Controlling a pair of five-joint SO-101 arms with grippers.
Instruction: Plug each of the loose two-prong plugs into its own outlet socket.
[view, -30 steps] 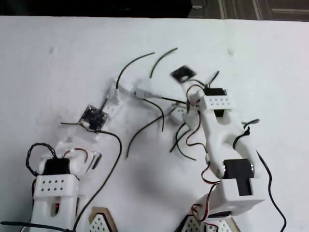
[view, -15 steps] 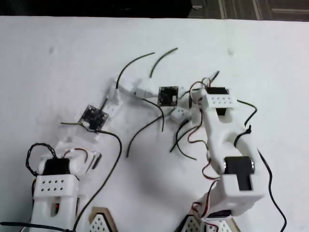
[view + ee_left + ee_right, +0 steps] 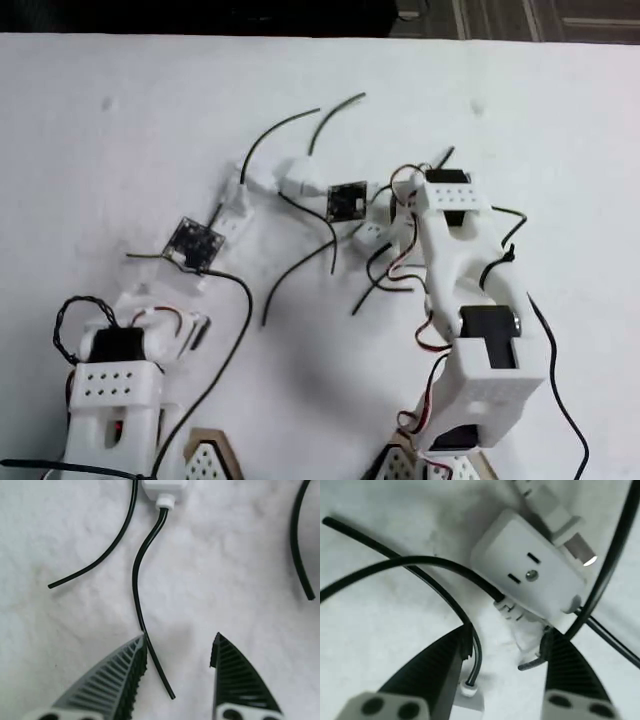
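Observation:
The two small dark squares over the white table are my grippers' camera boards: one (image 3: 195, 243) at the left, one (image 3: 347, 200) in the middle. In the right wrist view an outlet box (image 3: 530, 572) in the middle shows a white face with two slots, and a loose plug's metal prongs (image 3: 582, 556) lie just beside it. White plugs (image 3: 298, 178) (image 3: 235, 205) (image 3: 370, 235) with short black wires lie between the boards. My right gripper (image 3: 505, 665) (image 3: 385, 215) is open right by the middle box. My left gripper (image 3: 177, 655) (image 3: 195, 330) is open over a plug's wire (image 3: 137, 595).
Loose black wire ends (image 3: 300, 262) curl over the middle of the table. The table's far edge (image 3: 150, 90) is bare white cloth. Both arm bases (image 3: 205, 460) stand at the near edge.
The right gripper's dark camera board moved as the gripper turned. The right arm shifted slightly. The left arm has not moved.

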